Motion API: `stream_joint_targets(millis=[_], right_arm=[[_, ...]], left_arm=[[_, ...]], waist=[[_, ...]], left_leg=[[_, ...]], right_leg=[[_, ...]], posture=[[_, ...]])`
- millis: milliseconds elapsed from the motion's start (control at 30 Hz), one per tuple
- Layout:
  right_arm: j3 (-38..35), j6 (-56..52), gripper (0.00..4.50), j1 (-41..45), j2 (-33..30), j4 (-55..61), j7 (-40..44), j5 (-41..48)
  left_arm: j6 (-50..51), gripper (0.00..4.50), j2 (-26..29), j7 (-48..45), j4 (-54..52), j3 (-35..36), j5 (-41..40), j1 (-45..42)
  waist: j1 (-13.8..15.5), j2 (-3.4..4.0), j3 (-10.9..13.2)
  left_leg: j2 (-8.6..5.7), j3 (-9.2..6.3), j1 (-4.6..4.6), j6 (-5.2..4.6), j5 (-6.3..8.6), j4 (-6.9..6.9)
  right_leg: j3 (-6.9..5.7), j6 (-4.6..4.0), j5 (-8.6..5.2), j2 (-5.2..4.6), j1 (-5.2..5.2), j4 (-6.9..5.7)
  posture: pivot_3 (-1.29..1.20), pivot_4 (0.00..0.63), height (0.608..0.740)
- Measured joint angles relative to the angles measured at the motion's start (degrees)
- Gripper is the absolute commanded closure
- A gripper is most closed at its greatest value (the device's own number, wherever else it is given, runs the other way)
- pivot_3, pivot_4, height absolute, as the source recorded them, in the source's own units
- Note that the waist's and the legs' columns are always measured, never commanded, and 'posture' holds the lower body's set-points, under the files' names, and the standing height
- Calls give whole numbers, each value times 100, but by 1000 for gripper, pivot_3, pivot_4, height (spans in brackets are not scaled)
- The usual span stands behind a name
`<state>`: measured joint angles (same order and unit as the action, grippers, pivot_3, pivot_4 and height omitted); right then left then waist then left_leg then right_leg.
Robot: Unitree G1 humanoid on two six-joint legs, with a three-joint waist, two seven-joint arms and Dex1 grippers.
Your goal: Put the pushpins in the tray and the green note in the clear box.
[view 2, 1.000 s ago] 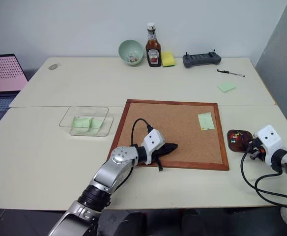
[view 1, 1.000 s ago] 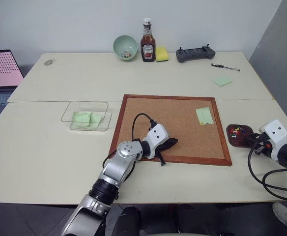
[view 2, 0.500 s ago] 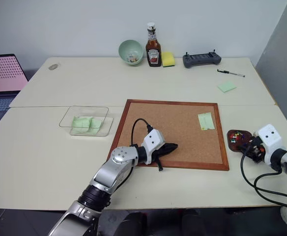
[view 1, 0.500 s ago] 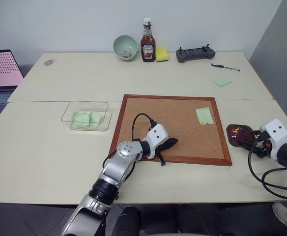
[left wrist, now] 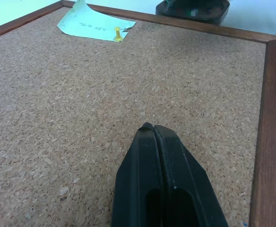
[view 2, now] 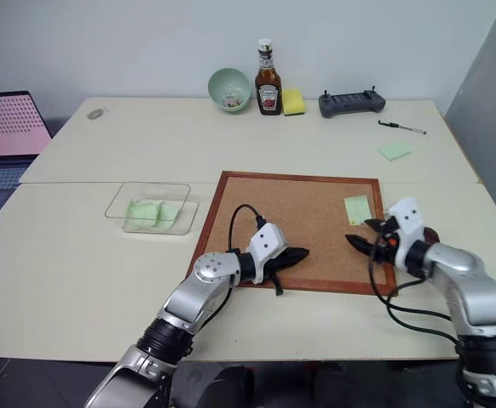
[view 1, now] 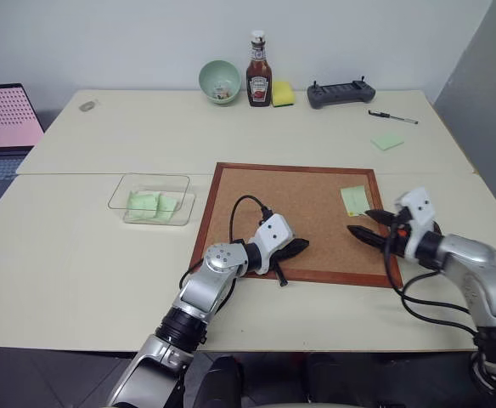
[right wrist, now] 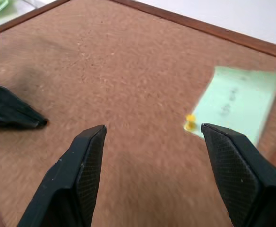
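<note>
Corkboard (view 1: 307, 204) mid bare; green note (view 1: 353, 200) near right rim.

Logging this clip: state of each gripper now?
Left gripper: shut, empty, on the corkboard.
Right gripper: open, empty, above the corkboard.

The left arm reaches forward from the lower middle, elbow bent, its wrist angled toward the right. The left gripper (view 1: 299, 247) has its two black fingers pressed together into one closed wedge, pointing right and slightly down. The right arm comes in from the right side, forearm angled inward. The right gripper (view 1: 365, 223) points left with its fingers spread wide apart, apparently holding nothing.
</note>
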<state>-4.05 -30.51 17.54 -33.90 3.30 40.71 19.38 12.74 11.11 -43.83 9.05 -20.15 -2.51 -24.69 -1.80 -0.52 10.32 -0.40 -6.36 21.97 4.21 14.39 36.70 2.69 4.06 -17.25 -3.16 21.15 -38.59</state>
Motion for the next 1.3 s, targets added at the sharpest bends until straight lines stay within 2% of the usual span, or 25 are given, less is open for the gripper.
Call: stream_joint_targets(millis=[100,300,433,700,867,1133,1300], right_arm=[[176,467,1102,293,281,-598,-186,-296],[255,1021,1102,424,390,-1318,-239,-547],[237,1160,1736,446,437,-1514,-290,-570],[147,1192,3602,462,513,-1597,-345,-532],[134,1207,4469,462,551,-1597,-334,-515],[132,1192,4469,433,512,-1493,-316,-500],[68,1182,4469,397,327,-750,-149,-398]], left_arm=[[0,4500,-1,2,1,0,0,0],[4,4500,13,27,-18,5,0,15],[11,4500,15,48,-28,9,0,24],[28,4500,14,57,-42,12,0,31],[28,4500,12,62,-43,12,-1,32],[23,4500,13,61,-54,12,-1,38],[25,4500,14,68,-54,32,-2,53]], waist=[[5,0,0],[-2,1,-1],[-2,2,-1],[-3,2,-1],[-3,2,-1],[-3,2,-1],[-3,3,-1]], left_leg=[[3,-3,-1,0,0,-1],[3,-2,-3,0,0,-1],[3,-2,-3,0,0,-1],[3,-2,-3,0,0,-1],[3,-2,-3,0,0,-1],[2,-2,-1,0,0,-1],[3,-3,-2,0,0,-1]], right_leg=[[-4,0,0,1,0,-2],[-2,-1,0,1,0,-3],[-2,-1,0,1,0,-4],[-2,-1,0,1,0,-4],[-2,-1,0,1,0,-4],[-2,-1,0,1,1,-4],[-2,-1,0,1,1,-4]], posture=[[0,150,740],[0,150,740],[0,150,740],[0,150,740],[0,150,740],[0,150,740],[0,150,740]])
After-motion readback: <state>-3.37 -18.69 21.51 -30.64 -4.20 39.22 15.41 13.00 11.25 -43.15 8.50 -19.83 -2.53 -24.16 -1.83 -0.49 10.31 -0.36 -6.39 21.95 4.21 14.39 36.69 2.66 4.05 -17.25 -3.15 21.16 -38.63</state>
